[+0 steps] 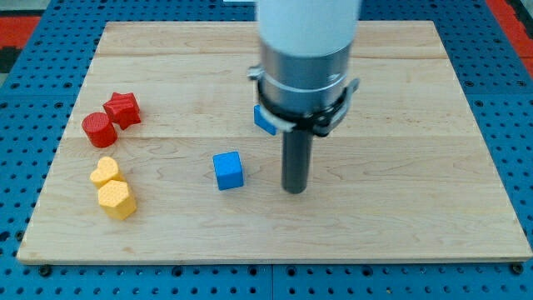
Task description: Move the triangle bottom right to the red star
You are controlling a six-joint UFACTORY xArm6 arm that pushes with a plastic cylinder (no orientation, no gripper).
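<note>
My tip [295, 190] rests bare on the wooden board [416, 225], holding nothing, just right of the blue cube [227, 170]; a blue block [265, 120], likely the triangle, peeks from behind the arm; the red star [123, 109] sits far left, touching a red cylinder [98, 129].

Blue triangle [264, 120] half-hidden; red star [123, 109] far left
</note>
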